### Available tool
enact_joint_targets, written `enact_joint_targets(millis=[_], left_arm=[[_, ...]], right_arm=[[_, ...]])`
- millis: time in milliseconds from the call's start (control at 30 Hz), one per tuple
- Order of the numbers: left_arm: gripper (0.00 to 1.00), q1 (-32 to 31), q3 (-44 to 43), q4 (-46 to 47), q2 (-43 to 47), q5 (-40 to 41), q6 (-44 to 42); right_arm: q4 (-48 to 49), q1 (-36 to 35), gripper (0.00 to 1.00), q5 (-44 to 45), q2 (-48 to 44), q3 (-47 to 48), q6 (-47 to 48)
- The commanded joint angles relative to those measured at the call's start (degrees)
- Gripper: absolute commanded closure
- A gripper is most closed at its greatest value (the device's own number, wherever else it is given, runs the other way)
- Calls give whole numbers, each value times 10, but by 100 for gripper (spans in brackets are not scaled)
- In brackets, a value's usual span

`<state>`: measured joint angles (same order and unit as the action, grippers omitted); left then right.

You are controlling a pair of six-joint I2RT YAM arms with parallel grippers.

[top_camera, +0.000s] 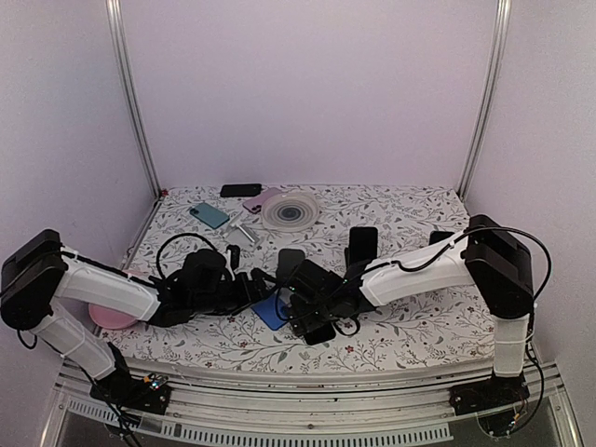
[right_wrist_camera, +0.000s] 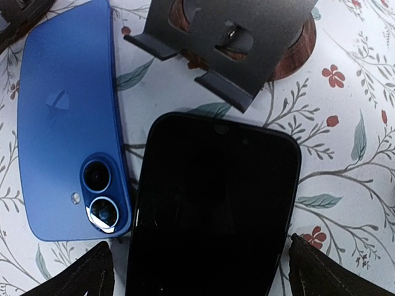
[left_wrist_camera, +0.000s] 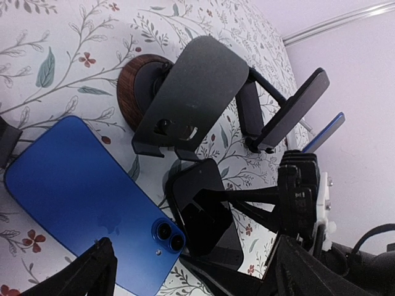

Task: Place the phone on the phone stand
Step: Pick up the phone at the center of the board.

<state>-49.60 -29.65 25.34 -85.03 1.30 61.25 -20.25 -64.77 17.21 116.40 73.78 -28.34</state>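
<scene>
Black phone (right_wrist_camera: 213,209) lies flat on the table (right_wrist_camera: 345,154), screen up, phone stand (right_wrist_camera: 231,37) at its 12 o'clock, blue phone (right_wrist_camera: 65,123) at 9. Right gripper (right_wrist_camera: 203,271) straddles it, jaws spread wide, gripping nothing; left gripper (left_wrist_camera: 194,274) same.

1. Surface (top_camera: 410,209): covered with a white cloth printed with leafy stems and small red flowers.
2. Enclosure: plain lilac walls (top_camera: 307,84) on three sides. One aluminium post rises from each rear corner, left post (top_camera: 130,93) and right post (top_camera: 484,93).
3. Rear left group, well apart from the work area:
   - Black handset (top_camera: 240,190), flat at the back edge.
   - Teal handset (top_camera: 209,215), flat, angled, nearer than the black one.
   - White round disc (top_camera: 291,210) with concentric rings.
   - Pink item (top_camera: 259,200), just beside the disc; possibly a case, the view is too small to confirm.
   - Small silver object (top_camera: 244,226), near the teal handset.
4. Near left edge: pink disc (top_camera: 116,318), partly hidden.
</scene>
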Motion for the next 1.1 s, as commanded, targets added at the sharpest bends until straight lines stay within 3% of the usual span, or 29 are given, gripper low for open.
enact_joint_targets(millis=[0, 400, 667, 1067], left_arm=[[10, 7, 9, -2, 13, 11, 4], [10, 10, 14, 1, 20, 14, 5], [10, 13, 7, -2, 25, 11, 3], [11, 13, -10, 27, -10, -23, 7]], right_arm=[[-9, 12, 2, -8, 33, 17, 16], [-36, 12, 8, 12, 52, 40, 20], [-34, 13, 27, 13, 47, 36, 20], [11, 19, 31, 24, -28, -20, 2]])
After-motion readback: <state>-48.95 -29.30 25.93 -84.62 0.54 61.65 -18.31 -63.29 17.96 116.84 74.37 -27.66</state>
